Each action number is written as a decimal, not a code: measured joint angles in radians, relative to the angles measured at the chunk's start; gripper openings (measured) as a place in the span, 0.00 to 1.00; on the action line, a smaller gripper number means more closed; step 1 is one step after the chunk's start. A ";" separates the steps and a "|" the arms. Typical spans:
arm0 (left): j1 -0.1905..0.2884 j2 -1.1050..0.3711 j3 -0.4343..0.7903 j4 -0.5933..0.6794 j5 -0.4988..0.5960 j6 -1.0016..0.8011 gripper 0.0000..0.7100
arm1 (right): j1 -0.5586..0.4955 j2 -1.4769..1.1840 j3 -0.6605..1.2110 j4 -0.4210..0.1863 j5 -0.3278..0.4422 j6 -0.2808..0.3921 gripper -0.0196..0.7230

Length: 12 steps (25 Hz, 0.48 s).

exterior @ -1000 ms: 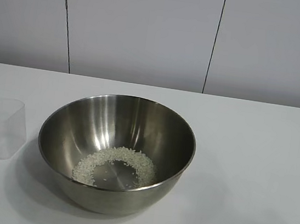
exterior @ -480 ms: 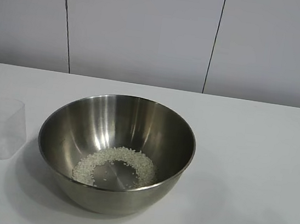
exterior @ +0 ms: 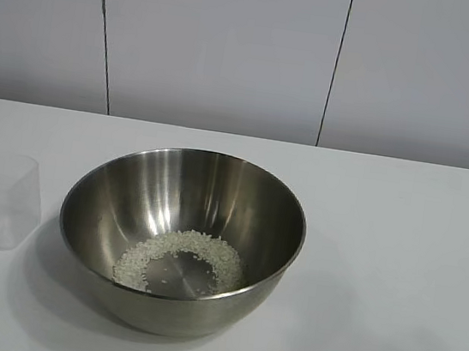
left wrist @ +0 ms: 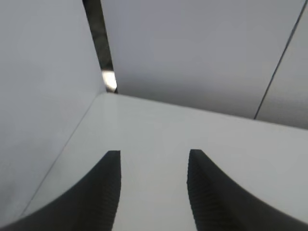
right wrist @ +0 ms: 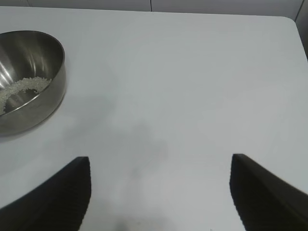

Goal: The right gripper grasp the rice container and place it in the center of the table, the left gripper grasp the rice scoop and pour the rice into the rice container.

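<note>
Nothing we see has shifted: white rice (exterior: 179, 255) lies in the shiny steel bowl (exterior: 180, 238), translucent plastic cup (exterior: 0, 199) empty beside it, both black tools (left wrist: 153, 192) (right wrist: 160, 192) apart and empty; pouring looks finished.

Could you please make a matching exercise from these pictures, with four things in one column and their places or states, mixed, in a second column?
Things:
1. rice container
2. rice scoop
3. rice
4. left gripper

Places or states:
a. stands upright on the table, beside the bowl, with nothing visible in it
b. lies in a ring on the bowl's bottom
c. open and holding nothing, over a bare part of the table near its corner
d. stands about mid-table, shiny steel

Pairs: 1-d, 2-a, 3-b, 4-c
</note>
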 joint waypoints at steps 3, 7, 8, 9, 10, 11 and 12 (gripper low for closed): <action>0.000 -0.122 -0.059 -0.091 0.093 0.078 0.46 | 0.000 0.000 0.000 0.000 0.000 0.000 0.76; 0.000 -0.329 -0.076 -0.137 0.221 0.128 0.46 | 0.000 0.000 0.000 0.000 0.000 0.000 0.76; 0.000 -0.377 -0.077 -0.137 0.252 0.131 0.46 | 0.000 0.000 0.000 0.000 0.000 0.000 0.76; 0.000 -0.434 -0.077 -0.136 0.277 0.134 0.46 | 0.000 0.000 0.000 0.000 0.000 0.000 0.76; 0.000 -0.488 -0.077 -0.130 0.306 0.134 0.46 | 0.000 0.000 0.000 0.000 0.000 0.000 0.76; 0.000 -0.540 -0.077 -0.120 0.337 0.130 0.46 | 0.000 0.000 0.000 0.000 0.000 0.000 0.76; 0.000 -0.583 -0.075 -0.108 0.370 0.116 0.46 | 0.000 0.000 0.000 0.000 0.000 0.000 0.76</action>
